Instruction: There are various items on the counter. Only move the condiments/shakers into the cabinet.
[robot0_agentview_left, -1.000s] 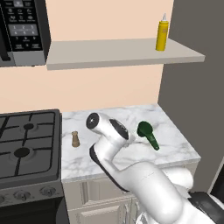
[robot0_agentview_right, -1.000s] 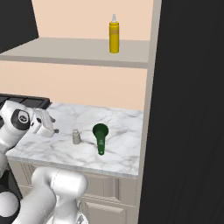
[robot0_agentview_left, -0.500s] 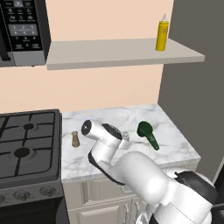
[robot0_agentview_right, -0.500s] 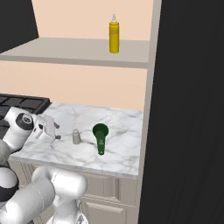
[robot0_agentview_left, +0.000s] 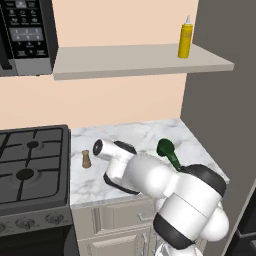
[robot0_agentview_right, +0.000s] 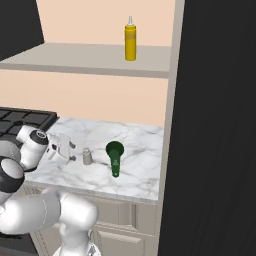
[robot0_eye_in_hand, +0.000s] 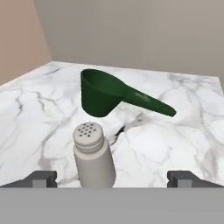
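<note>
Grey shaker (robot0_eye_in_hand: 92, 153) stands upright just ahead of the wide-spread fingertips of the gripper (robot0_eye_in_hand: 112, 178).

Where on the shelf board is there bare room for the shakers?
The shelf board is bare from the yellow bottle leftward to the microwave. Little room lies between the bottle and the dark wall.

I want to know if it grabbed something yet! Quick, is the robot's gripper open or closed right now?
Gripper: open, holding nothing; its fingertips stand wide apart just short of the small grey shaker on the white marble counter.
</note>
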